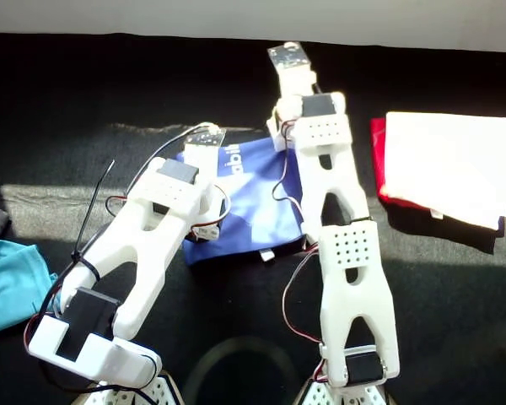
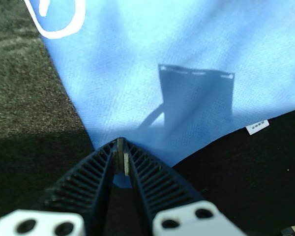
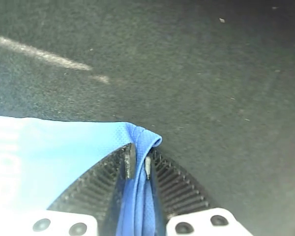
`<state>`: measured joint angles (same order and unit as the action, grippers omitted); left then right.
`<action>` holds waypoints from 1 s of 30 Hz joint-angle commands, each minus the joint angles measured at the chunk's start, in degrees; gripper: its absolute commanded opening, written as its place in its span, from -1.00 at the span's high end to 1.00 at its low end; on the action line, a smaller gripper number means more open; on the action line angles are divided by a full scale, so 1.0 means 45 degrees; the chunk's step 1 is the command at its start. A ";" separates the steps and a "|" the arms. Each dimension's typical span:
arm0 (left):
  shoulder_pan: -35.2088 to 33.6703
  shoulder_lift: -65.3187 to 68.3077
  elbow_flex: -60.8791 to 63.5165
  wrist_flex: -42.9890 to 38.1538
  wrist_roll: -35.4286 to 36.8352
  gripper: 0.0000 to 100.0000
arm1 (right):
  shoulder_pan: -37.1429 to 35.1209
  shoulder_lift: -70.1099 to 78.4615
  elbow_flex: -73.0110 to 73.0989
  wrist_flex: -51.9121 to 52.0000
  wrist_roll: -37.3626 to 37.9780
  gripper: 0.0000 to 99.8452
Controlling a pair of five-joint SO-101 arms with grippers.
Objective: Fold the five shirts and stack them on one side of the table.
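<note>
Left hand (image 2: 122, 164) empty, right hand (image 3: 136, 166) pinching blue shirt (image 1: 261, 202), black felt table (image 1: 455, 295)

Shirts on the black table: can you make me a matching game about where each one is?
Things:
1. blue fabric shirt
2. white folded shirt
3. teal crumpled shirt
4. red shirt

Places:
A. at the far left
B. under the white one
C. pinched by the right gripper
D. on top of the red one

Pairs: 1-C, 2-D, 3-A, 4-B.
</note>
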<state>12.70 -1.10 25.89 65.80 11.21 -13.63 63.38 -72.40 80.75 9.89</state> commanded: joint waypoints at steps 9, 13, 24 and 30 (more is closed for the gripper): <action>0.0049 -0.1416 -0.0342 0.0020 -0.0039 0.98 | 0.0557 -0.0147 -0.0674 0.0166 0.0156 0.98; -0.0440 -0.1416 -0.0361 0.0000 -0.0039 0.98 | 0.0596 -0.0283 -0.0772 0.0635 0.0078 0.79; -0.1729 -0.1495 -0.0342 0.0000 -0.0059 0.98 | 0.0557 -0.0303 -0.3937 0.3956 -0.1133 0.48; -0.1924 -0.1495 -0.0420 0.0000 -0.0059 0.98 | 0.0498 -0.0264 -0.2901 0.4523 -0.1739 0.48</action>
<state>4.53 -5.23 25.89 65.89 11.21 -11.69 63.30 -87.34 100.18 2.86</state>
